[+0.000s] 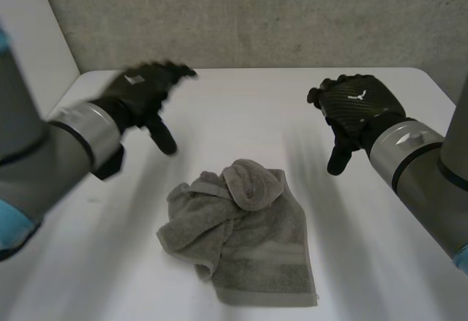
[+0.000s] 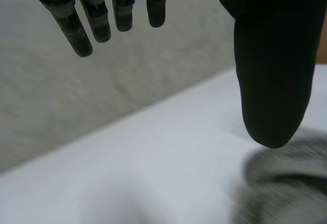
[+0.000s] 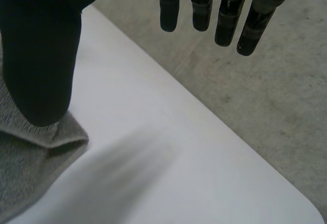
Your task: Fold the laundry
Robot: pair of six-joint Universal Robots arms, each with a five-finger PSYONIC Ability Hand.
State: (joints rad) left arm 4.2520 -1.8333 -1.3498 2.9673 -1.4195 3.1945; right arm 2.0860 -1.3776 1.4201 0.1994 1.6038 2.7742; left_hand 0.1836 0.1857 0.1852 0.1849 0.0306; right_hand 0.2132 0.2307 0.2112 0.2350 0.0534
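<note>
**A:** Status on the fold?

**B:** Not started, by my read. Towel (image 1: 241,240) is in a heap on the table (image 1: 241,109). The side nearest the robot lies flat with the hem (image 1: 270,297) showing. The far side is bunched, with a lump (image 1: 252,183) on top.

**A:** Hands?

**B:** Left hand (image 1: 142,91) hovers beyond the towel's far-left side, fingers straight, thumb spread off them, nothing held. Right hand (image 1: 358,105) is beyond the far-right side, fingers and thumb likewise apart, empty. Neither touches the cloth. In the right wrist view a towel corner lies just beside that hand's thumb.

**A:** What can go wrong?

**B:** Main risk is grabbing the lump. It looks like several layers, so a pinch there would lift the whole heap instead of opening it out.

**A:** And the corners?

**B:** Two are buried in the bunched side and I can't tell which edge is which. If the hands take mismatched corners, the spread comes out twisted and any fold on top goes skewed.

**A:** Anything else?

**B:** Terry on a smooth table should slide. A one-handed pull drags the towel rather than flattening it.
</note>
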